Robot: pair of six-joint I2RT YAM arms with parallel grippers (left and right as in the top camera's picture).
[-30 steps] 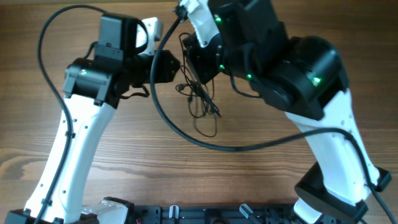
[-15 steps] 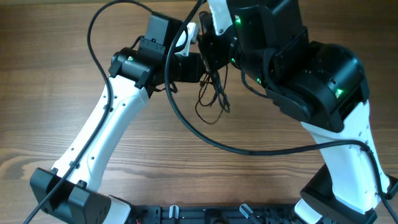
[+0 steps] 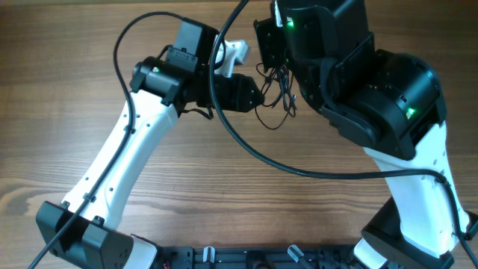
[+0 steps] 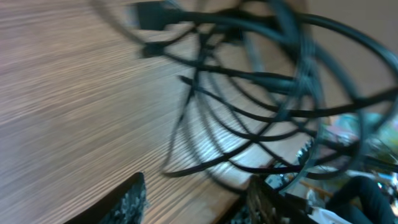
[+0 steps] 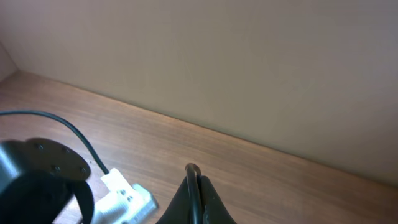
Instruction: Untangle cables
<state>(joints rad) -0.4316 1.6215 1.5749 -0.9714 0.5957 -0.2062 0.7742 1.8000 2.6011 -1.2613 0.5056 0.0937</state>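
Several thin black cables [image 3: 279,91] hang limp and light from our right gripper [image 5: 196,183], pinched closed on a strand above the table [image 3: 67,82]. Our left gripper [image 4: 198,196] gapes beside them; we judge a loose lower loop the best hold.

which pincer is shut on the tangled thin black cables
The right pincer, fingers pressed together on the tangled thin black cables; the left pincer is open, gripping nothing.

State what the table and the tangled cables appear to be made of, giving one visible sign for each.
The table: wood or wood-look laminate, matte; brown grain shows. The cables: probably rubber or plastic sheathing, black; they bend in loose loops.
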